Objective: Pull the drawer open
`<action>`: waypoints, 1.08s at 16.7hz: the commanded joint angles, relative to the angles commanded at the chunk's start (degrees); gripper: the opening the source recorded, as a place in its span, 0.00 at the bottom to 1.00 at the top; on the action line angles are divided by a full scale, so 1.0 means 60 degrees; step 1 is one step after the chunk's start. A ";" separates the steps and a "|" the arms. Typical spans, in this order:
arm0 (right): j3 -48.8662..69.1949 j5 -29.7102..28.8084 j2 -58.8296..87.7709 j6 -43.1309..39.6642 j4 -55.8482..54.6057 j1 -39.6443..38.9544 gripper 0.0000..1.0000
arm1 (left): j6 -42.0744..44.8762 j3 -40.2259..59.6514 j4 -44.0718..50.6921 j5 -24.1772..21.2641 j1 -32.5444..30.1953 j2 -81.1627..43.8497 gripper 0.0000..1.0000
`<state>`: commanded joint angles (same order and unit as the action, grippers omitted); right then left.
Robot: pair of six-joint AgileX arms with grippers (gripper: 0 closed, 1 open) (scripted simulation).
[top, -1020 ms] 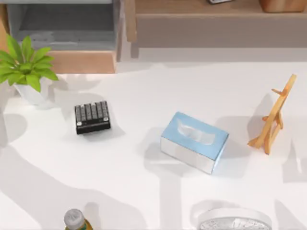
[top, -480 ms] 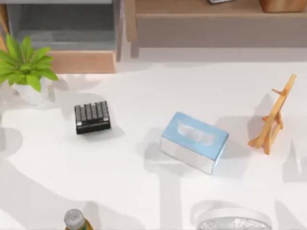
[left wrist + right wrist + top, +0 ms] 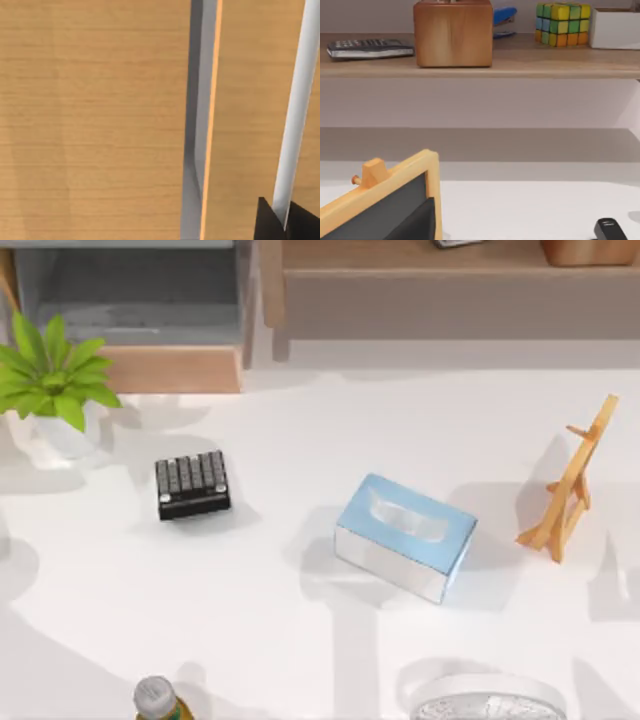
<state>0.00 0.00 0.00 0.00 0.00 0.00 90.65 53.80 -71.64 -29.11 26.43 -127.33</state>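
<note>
Jaws at handle — drawer (image 3: 130, 300) stands pulled out, grey lining bare.

The left gripper (image 3: 286, 224) is appearing in the left wrist view as a dark, angular piece in two parts with a narrow notch between them. It is sitting very near the lens, and that arm's wrist is being held close in, facing squarely forward. How its jaws are standing cannot be told.

The right gripper (image 3: 610, 230) is appearing in the right wrist view as one small, black, rounded tip and a larger, dark, angular finger. That arm's wrist is pointing roughly level rather than downward, and it is resting low, on the right side.
</note>
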 joint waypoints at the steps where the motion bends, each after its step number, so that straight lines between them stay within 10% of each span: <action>1: 0.0000 0.0000 0.0000 0.0000 0.0000 0.0000 1.00 | -0.0001 -0.0032 -0.0020 -0.0011 0.0015 0.0017 0.00; 18: 0.0000 0.0000 0.0000 0.0000 0.0000 0.0000 1.00 | 0.0063 -0.2899 -0.1624 -0.1218 0.1234 0.1204 0.00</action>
<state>0.00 0.00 0.00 0.00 0.00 0.00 91.03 36.40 -81.38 -36.41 33.84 -120.11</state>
